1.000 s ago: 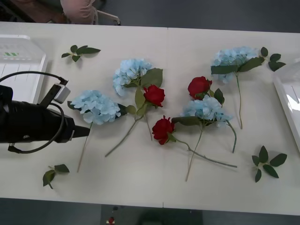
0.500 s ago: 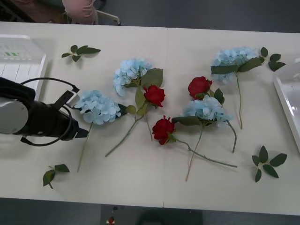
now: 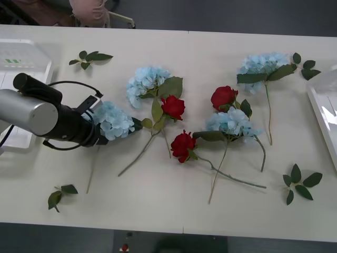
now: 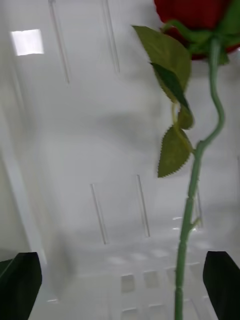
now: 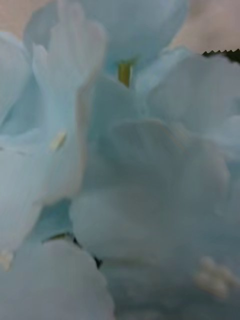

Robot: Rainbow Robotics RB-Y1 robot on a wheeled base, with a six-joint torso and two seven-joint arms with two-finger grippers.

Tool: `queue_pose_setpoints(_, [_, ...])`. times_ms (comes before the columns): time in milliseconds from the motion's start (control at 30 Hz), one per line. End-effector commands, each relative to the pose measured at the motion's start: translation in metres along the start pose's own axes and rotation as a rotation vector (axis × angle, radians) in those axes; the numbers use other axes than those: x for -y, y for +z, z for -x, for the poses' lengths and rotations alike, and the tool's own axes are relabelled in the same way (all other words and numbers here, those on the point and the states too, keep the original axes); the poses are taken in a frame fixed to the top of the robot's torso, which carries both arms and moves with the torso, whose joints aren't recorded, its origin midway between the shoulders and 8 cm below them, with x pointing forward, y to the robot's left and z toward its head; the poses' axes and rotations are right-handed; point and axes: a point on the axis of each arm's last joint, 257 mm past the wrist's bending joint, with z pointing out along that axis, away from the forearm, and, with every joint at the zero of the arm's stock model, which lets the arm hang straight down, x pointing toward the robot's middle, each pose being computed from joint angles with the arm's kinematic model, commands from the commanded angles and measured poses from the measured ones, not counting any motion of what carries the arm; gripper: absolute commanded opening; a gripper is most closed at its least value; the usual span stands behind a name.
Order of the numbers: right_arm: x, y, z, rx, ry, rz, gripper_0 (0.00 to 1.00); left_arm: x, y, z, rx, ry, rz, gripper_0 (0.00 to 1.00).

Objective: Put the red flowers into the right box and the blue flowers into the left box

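Front view — left gripper [image 3: 100,132] against blue flower [image 3: 113,121]

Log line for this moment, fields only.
left gripper: at leftmost blue flower, grasp unconfirmed | right gripper: open above right box, red flower lying inside | left box: no flowers

Flowers still loose on my table, trays at either edge.
Four blue flowers [image 3: 114,120] and three red flowers [image 3: 182,145] lie flat mid-table, stems toward me; another red rose [image 4: 195,12] lies in the right box [image 3: 325,108]; the left box [image 3: 23,68] sits far left.
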Motion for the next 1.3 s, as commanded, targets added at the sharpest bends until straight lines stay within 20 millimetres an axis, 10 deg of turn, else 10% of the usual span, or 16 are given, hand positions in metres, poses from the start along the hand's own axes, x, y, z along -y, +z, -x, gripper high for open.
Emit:
queue_pose_setpoints(33, [-0.041, -0.027, 0.063, 0.126, -0.082, 0.077, 1.0, 0.001, 0.003, 0.039, 0.056, 0.015, 0.011, 1.0])
queue_pose_setpoints(200, [-0.085, -0.029, 0.101, 0.173, -0.091, 0.152, 1.0, -0.002, 0.012, 0.05, 0.049, 0.036, 0.03, 0.92])
queue_pose_setpoints(333, [-0.125, -0.018, 0.129, 0.206, -0.105, 0.182, 1.0, -0.004, 0.017, 0.05, 0.054, 0.042, 0.042, 0.4])
queue_pose_setpoints(600, [-0.194, 0.009, 0.165, 0.272, -0.13, 0.215, 1.0, -0.007, 0.022, 0.042, 0.033, 0.052, 0.055, 0.0])
queue_pose_setpoints(1033, [-0.256, 0.057, 0.157, 0.281, -0.125, 0.239, 1.0, -0.02, 0.007, 0.044, 0.043, 0.064, 0.075, 0.0])
queue_pose_setpoints(1300, [-0.265, 0.089, 0.151, 0.283, -0.126, 0.21, 1.0, -0.048, -0.103, 0.063, 0.037, 0.094, 0.094, 0.0])
